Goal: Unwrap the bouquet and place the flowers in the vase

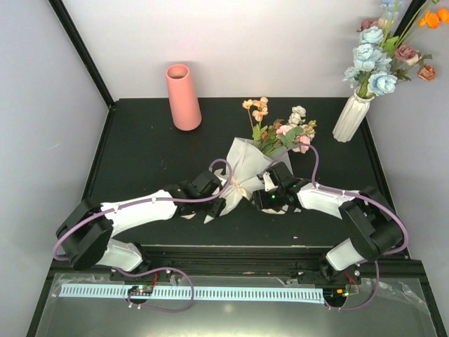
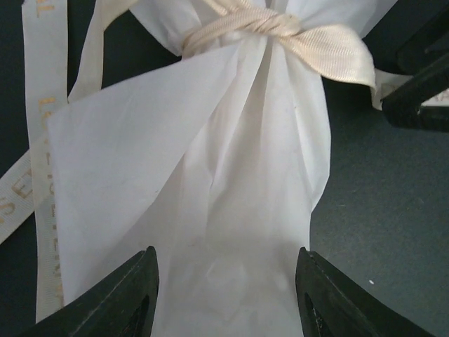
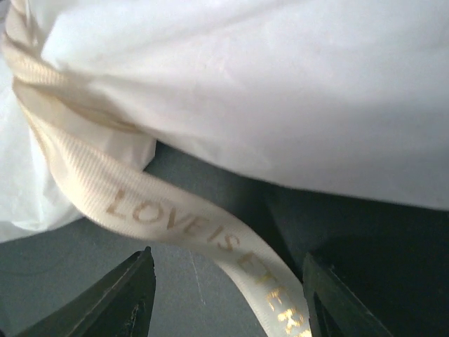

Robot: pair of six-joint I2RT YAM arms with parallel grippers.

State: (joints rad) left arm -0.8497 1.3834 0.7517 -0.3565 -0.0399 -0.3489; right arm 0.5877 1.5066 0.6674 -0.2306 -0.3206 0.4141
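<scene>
The bouquet (image 1: 245,168) lies on the black table, its pink, peach and cream flowers (image 1: 280,130) pointing to the back right. Cream-white paper (image 2: 210,175) wraps it, tied with a cream ribbon knot (image 2: 245,28). My left gripper (image 2: 224,256) is open astride the paper's lower tail, one finger on each side. My right gripper (image 3: 226,256) is open too, and a loose ribbon end (image 3: 175,217) with gold lettering runs between its fingers just under the wrap. The salmon-pink vase (image 1: 184,97) stands upright at the back left, apart from both arms.
A white ribbed vase (image 1: 351,116) with blue, mauve and orange flowers stands at the back right corner. Pale walls close in the table at the back and both sides. Another ribbon tail (image 2: 42,140) lies left of the wrap.
</scene>
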